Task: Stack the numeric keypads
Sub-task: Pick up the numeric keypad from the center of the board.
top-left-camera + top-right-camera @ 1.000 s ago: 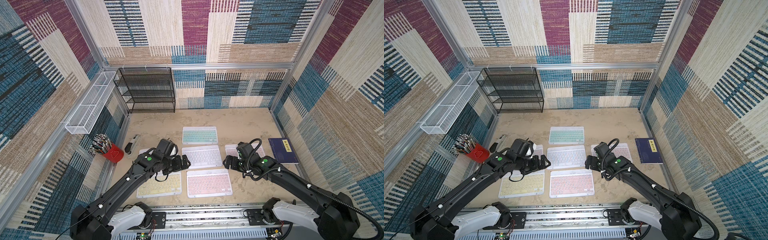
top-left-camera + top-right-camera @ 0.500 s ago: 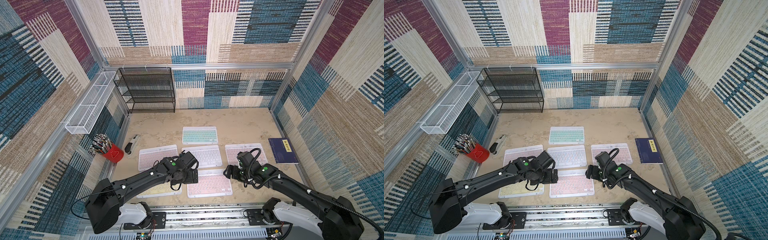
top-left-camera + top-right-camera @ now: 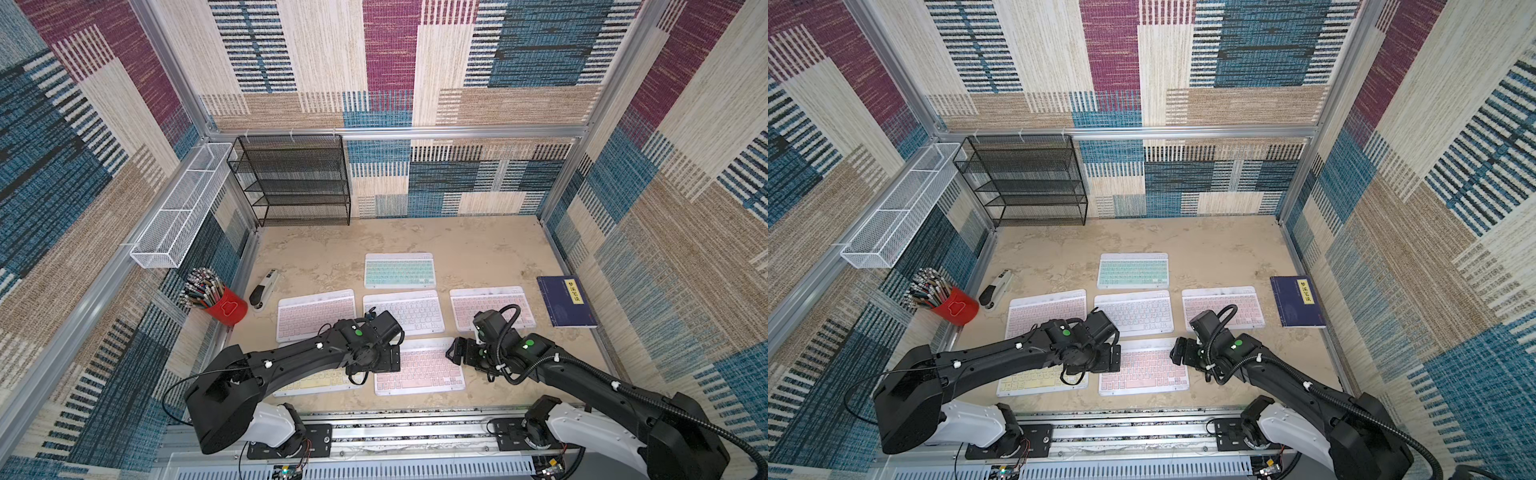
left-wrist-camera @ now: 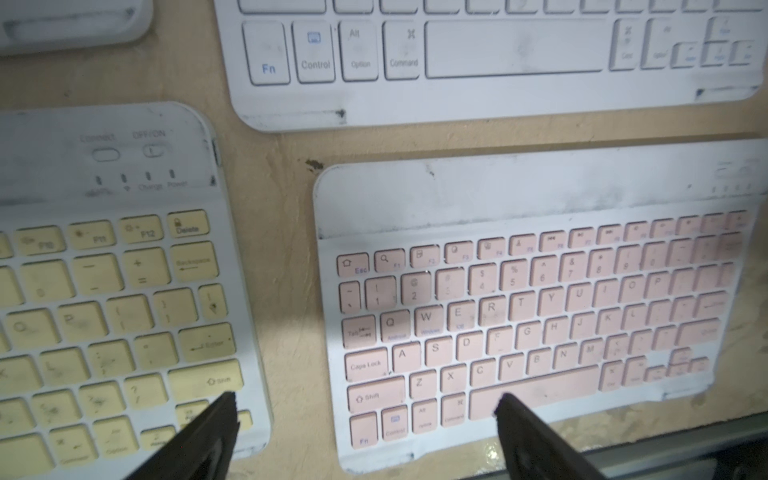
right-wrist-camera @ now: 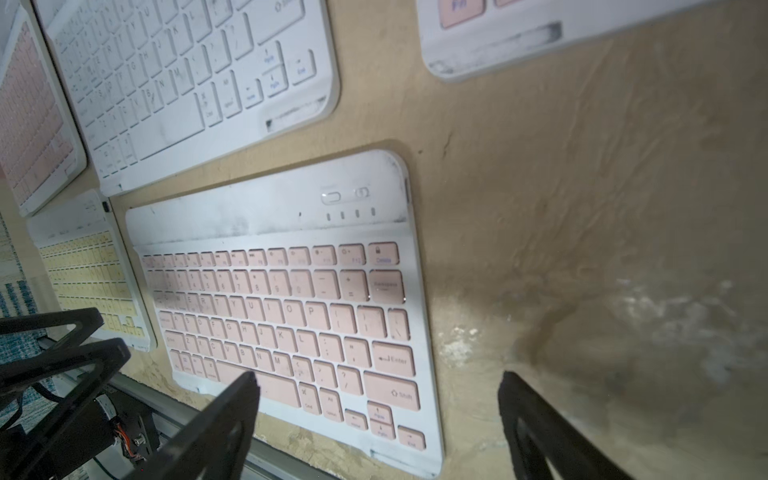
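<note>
**Left gripper** – jaws spread wide, nothing between them. It is poised over the gap between two front-row keyboards. In the left wrist view one of its fingertips lies over the yellow keyboard's right edge, the other over the near pink keyboard's space bar. Whether either tip touches cannot be told.

**Right gripper** – jaws also wide, empty. It straddles the near pink keyboard's right end: one finger over the keys, one over bare table.

**Keyboards** – six, each flat on the table, keys up, none lying on another.
- Near pink keyboard: front row, between the two grippers.
- Yellow keyboard: front row, just left of it, largely under the left arm.
- White keyboard: middle row, centre.
- Left pink keyboard: middle row, left.
- Right pink keyboard: middle row, right.
- Mint-green keyboard: alone behind the white one.

**Surroundings**
- Dark blue book: just right of the right pink keyboard.
- Stapler: left of the left pink keyboard.
- Red pen cup: by the left wall.
- Black mesh shelf: back left corner.
- White wire basket: on the left wall.
</note>
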You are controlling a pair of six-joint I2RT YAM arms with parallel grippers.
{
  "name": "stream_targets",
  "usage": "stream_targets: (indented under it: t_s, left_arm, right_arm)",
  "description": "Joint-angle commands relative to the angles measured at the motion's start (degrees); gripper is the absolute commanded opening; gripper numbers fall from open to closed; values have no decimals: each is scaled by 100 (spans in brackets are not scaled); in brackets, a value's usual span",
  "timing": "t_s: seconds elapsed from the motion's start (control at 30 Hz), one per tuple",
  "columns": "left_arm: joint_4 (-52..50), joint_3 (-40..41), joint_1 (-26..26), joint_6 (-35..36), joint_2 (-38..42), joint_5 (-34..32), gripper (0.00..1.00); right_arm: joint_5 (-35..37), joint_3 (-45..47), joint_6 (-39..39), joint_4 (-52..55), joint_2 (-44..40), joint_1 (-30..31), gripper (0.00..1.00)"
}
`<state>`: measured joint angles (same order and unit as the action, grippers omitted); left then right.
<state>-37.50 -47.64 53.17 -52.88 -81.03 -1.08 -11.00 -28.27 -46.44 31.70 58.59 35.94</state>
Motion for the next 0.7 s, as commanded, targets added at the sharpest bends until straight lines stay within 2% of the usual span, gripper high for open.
stream_targets:
  t_s: [0.0,0.67]
  left_arm:
    - [339,120,14,-40,-35,107,100]
    - [1264,396,181,-191,-500,512,100]
  right_arm:
    - [-68,37,-137,-262,-14,22,91]
    - [-260,246,-59,-564,22,62,87]
